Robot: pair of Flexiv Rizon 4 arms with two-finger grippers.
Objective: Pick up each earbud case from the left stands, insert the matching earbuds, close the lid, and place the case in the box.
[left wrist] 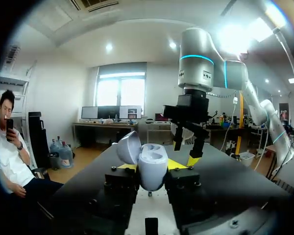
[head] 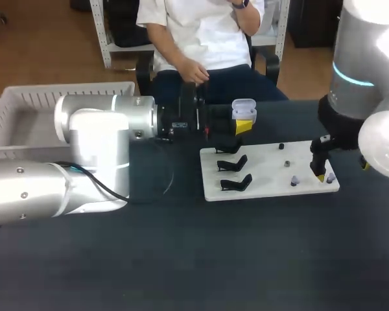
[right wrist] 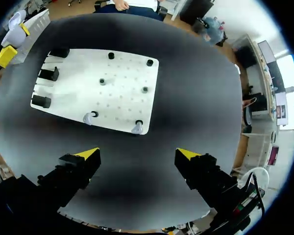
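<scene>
The left gripper (left wrist: 153,167) is closed on the earbud case (head: 244,109), one yellow-tipped finger pressing each side of its body. The case stands upright with its lid (left wrist: 128,147) swung open and leaning back. What sits inside the case is hard to make out.

The left arm (head: 97,139) lies level across the surface (head: 181,259) from its left edge, its wrist turned toward the right. It holds the case in the air just past the far left corner of the white board (right wrist: 122,78).

The right gripper (right wrist: 138,154) is spread wide and holds nothing, touching nothing. It points down over the board's near right corner. Two small earbuds (right wrist: 89,117) stand on pegs along the board's near edge, apart from each other, and the open fingers hang above them.

The right arm (head: 363,58) drops in steeply from the surface's right edge, and its upper part is cut off.

Three black stands (right wrist: 49,73) line the board's left edge, and the left gripper partly hides the farthest one in the head view. The white slatted box (head: 13,107) sits at the surface's far left corner, half hidden behind the left arm.
</scene>
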